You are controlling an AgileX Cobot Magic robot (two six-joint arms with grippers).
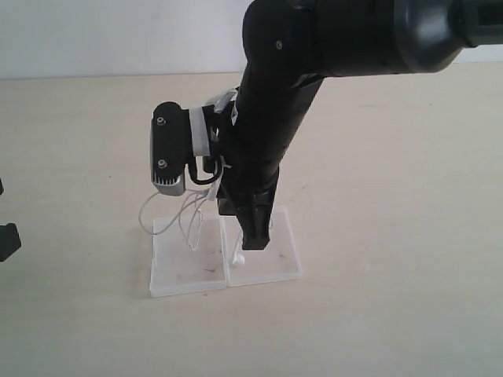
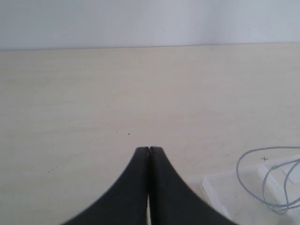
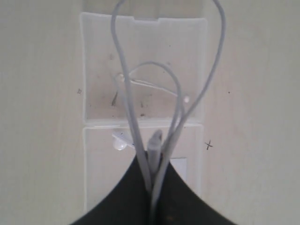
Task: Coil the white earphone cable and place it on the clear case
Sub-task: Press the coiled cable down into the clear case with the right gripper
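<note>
The right gripper (image 3: 152, 185) is pinched tight on a gathered bundle of the white earphone cable (image 3: 131, 117), directly above the clear case (image 3: 98, 56). The loops dangle over its two halves and one earbud seems to touch it, so coiling looks done, with only lowering and release left. Well off the case, the left gripper (image 2: 149, 151) sits closed and empty.

White earphone cable (image 3: 129, 108), dark-specked clear case (image 3: 159, 47), black right claw (image 3: 152, 187), beige table (image 1: 393, 236).

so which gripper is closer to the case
Right. The right gripper hangs over the case, shut on the cable; the left gripper is off to the side, over the table.
</note>
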